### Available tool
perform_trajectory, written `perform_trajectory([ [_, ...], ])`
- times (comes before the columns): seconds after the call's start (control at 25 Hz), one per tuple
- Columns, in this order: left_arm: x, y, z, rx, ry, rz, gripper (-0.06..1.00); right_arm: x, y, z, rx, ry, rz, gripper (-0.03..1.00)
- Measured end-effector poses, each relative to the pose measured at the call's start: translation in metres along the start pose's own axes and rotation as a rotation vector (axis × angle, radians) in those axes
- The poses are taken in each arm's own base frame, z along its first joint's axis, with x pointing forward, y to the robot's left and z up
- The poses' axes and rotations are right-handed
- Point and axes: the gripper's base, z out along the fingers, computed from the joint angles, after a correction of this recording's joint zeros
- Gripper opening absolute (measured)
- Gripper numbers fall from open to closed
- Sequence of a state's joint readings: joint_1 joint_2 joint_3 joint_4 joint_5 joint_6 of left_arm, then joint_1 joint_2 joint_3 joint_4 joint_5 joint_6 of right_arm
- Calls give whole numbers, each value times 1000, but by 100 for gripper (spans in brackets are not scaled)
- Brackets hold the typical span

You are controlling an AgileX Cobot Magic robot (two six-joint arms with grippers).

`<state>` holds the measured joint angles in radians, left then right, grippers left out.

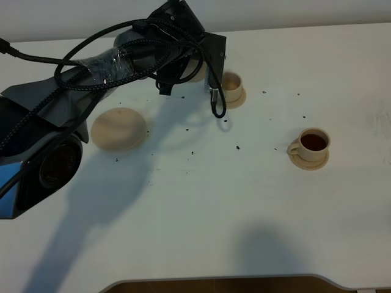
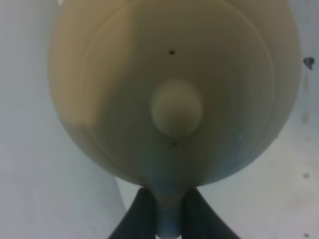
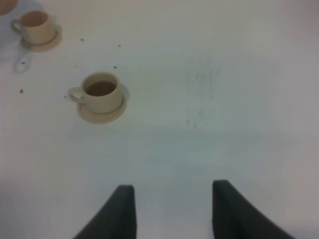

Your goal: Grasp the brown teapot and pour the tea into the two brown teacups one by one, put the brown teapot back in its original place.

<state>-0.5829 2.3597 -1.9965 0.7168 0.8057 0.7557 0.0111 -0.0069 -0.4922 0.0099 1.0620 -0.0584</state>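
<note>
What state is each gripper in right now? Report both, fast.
Left gripper: shut on the brown teapot.
Right gripper: open, holding nothing.

From above, the left arm [image 1: 110,64] covers nearly all of the brown teapot [image 1: 197,70] near the far edge of the table [image 1: 201,201]. Only a sliver of tan body shows; spout, lid and handle are hidden. The wrist also cuts across one side of the far teacup [image 1: 233,84], whose inside is too small to read.

In the left wrist view the teapot is blurred and runs off the picture's edges. The left pincer [image 2: 169,211] shows only cropped finger stubs, closed on a blurred strip of handle. The right pincer [image 3: 172,194] is likewise cropped. A tan fragment [image 3: 5,4] at that picture's corner cannot be identified. Dark specks [image 1: 237,147] are too small to name.
</note>
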Motion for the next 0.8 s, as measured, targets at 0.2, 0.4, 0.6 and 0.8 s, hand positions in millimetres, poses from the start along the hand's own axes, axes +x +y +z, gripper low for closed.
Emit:
perform_trajectory([
  [0.2,-1,0,1,-5,-1,79,12,0,0,0,0,0,0,38],
  [0.4,-5,0,-1,-30,4,143,12,0,0,0,0,0,0,38],
  [0.6,-11,3,-6,-93,27,208,12,0,0,0,0,0,0,38],
  [0.8,-15,5,-10,-129,46,250,12,0,0,0,0,0,0,38],
])
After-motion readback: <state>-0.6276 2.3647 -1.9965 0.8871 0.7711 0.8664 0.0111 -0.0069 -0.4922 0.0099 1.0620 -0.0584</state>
